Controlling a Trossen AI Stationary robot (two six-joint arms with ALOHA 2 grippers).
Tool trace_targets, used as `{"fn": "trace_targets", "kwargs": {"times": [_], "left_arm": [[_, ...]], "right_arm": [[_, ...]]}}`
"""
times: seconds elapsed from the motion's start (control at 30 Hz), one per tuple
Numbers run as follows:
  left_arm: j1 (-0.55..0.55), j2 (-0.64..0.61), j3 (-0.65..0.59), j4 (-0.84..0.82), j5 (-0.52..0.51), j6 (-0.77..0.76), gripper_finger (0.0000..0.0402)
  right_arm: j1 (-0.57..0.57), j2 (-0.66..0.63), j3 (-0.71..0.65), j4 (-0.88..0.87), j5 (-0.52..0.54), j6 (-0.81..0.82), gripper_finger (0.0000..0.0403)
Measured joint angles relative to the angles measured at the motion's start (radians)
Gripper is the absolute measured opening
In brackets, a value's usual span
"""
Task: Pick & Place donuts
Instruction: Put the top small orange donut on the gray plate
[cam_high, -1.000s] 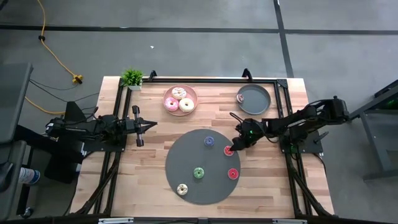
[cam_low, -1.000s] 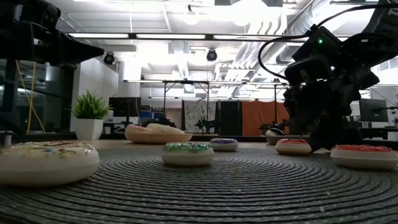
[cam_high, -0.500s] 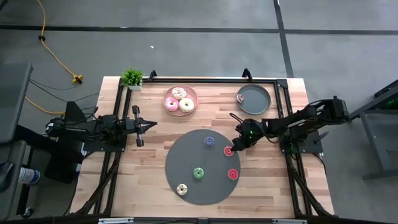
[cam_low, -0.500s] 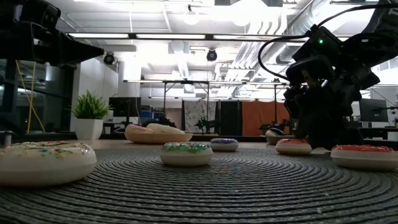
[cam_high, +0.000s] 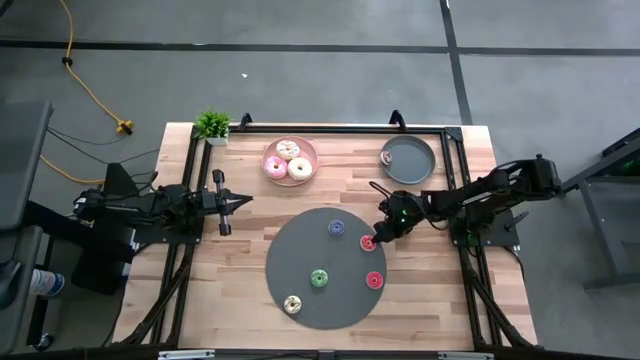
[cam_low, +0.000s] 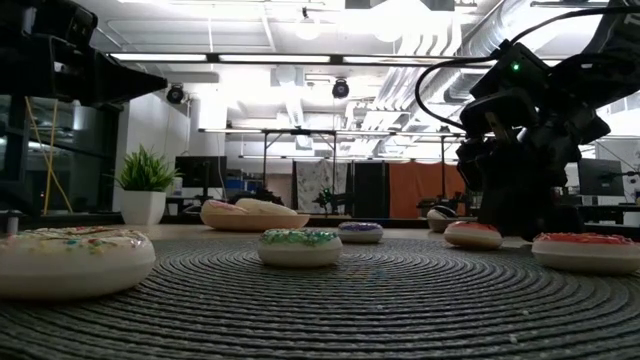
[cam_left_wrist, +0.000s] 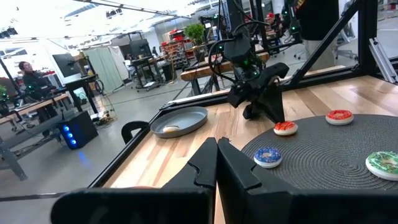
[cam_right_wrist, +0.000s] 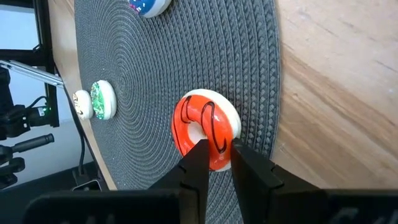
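R gripper (cam_high: 372, 238) at the dark round mat's (cam_high: 300, 300) right edge; fingers (cam_right_wrist: 198, 163) clamped on rim of red donut (cam_right_wrist: 206, 129), which rests on mat; 2nd red (cam_high: 374, 279), blue (cam_high: 337, 228), green (cam_high: 319, 277), cream (cam_high: 292, 303) donuts also on mat; L gripper (cam_high: 243, 200) near table's (cam_high: 240, 300) left edge, fingers together, holding nothing.

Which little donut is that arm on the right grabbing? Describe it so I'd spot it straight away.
Find the big dark round mat in the middle of the wooden table. At its right edge the right gripper has its jaws around one side of a red-frosted donut. Another red donut lies alone nearer the table's front; the others are blue, green and cream.
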Motion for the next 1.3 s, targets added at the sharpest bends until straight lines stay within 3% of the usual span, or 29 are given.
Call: {"fn": "trace_targets", "kwargs": {"times": [0.6,0.87,1.07,1.3], "left_arm": [[0.000,0.000,0.000,0.000,0.000,0.000,0.0000],[0.000,0.000,0.000,0.000,0.000,0.000,0.0000],[0.000,0.000,0.000,0.000,0.000,0.000,0.0000],[0.000,0.000,0.000,0.000,0.000,0.000,0.0000]], "right_arm": [[-0.002,-0.012,0.022,0.091,-0.049,0.007,0.0036],[-0.064,-0.144,0.123,-0.219,0.043,-0.097,0.0035],[-0.137,-0.270,0.207,-0.513,0.175,-0.171,0.0034],[-0.258,-0.414,0.219,-0.691,0.332,-0.152,0.0034]]}}
